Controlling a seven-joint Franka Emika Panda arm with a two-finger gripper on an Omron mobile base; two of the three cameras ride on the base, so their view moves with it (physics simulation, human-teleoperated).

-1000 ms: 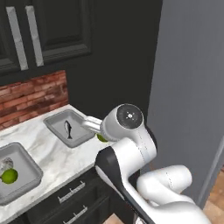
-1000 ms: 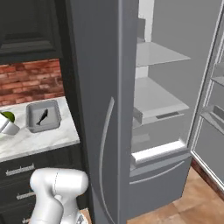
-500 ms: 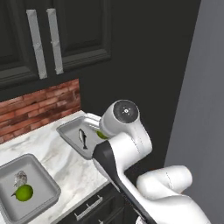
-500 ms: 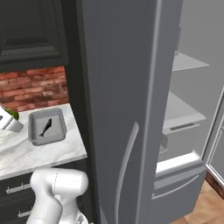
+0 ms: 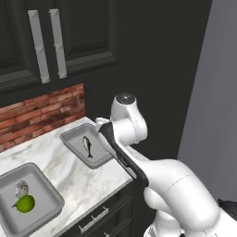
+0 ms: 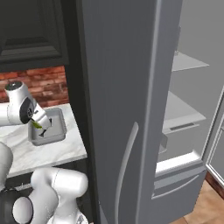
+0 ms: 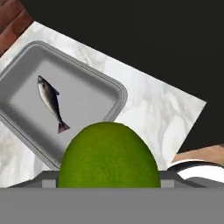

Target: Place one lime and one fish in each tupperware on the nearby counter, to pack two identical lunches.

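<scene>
Lime (image 7: pixel 108 156) is held in the end effector (image 6: pixel 39 126), clamped between the jaws. Target tray (image 7: pixel 94 94) lies ahead of and below the end effector, with one corner nearest it; fish (image 7: pixel 51 102) rests in the tray, well beyond the lime, long axis roughly along the tray's diagonal. End effector is poised over the table (image 5: pixel 78 178) edge at the tray's near side, arm folded at the elbow, hand pitched down. Far tray (image 5: pixel 41 185) is already loaded with lime and fish.
</scene>
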